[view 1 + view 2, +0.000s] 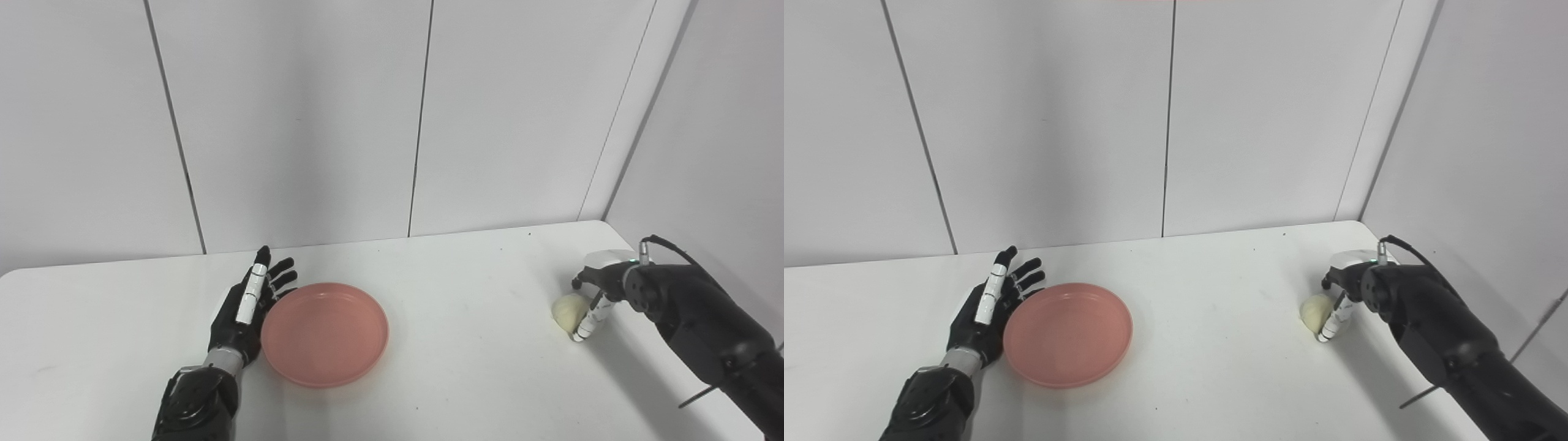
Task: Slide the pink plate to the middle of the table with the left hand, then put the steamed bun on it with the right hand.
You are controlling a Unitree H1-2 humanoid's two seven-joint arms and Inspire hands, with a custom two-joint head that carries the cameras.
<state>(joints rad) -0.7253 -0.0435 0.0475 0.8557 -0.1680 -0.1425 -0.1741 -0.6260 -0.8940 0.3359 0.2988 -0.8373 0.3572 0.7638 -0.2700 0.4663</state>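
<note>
No text, label, brand, number or sign can be read on anything here.

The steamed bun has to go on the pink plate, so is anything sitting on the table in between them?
No, nothing visible is in the way. The steamed bun sits at the table's right side, by the right hand. The pink plate lies about at the middle, empty, beside the open left hand. Only bare white table lies between them.
</note>
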